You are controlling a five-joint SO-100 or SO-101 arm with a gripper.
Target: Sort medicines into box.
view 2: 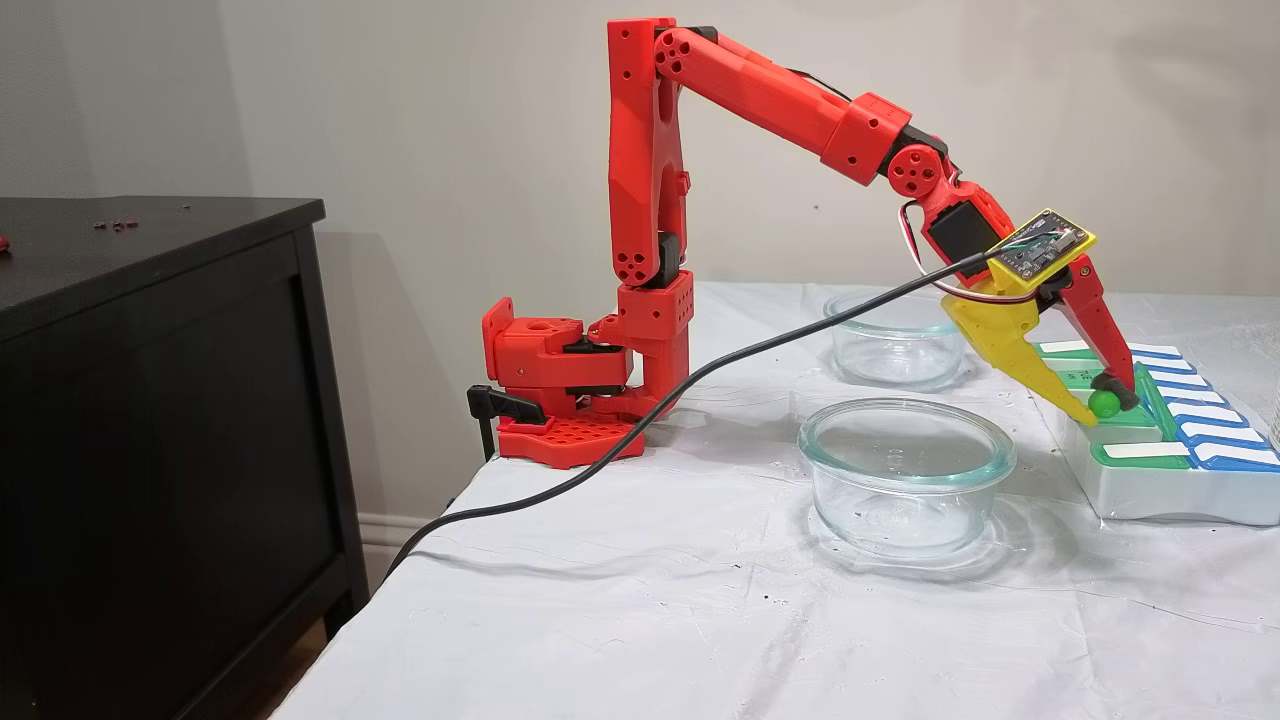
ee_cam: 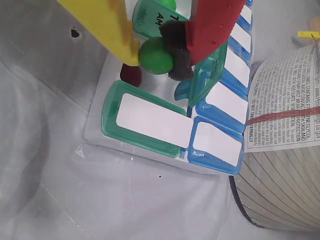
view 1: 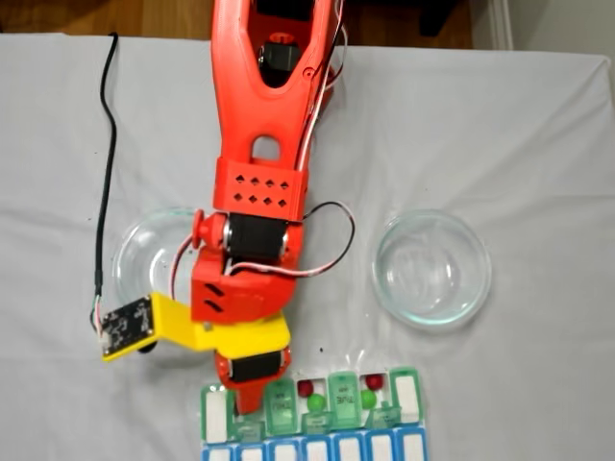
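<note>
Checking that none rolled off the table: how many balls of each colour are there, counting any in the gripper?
green balls: 3 (one held in the gripper)
dark red balls: 3
Total: 6

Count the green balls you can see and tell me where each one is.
3. One green ball is pinched in the gripper over the pill organizer. Two others sit in open compartments. More may be hidden.
</note>
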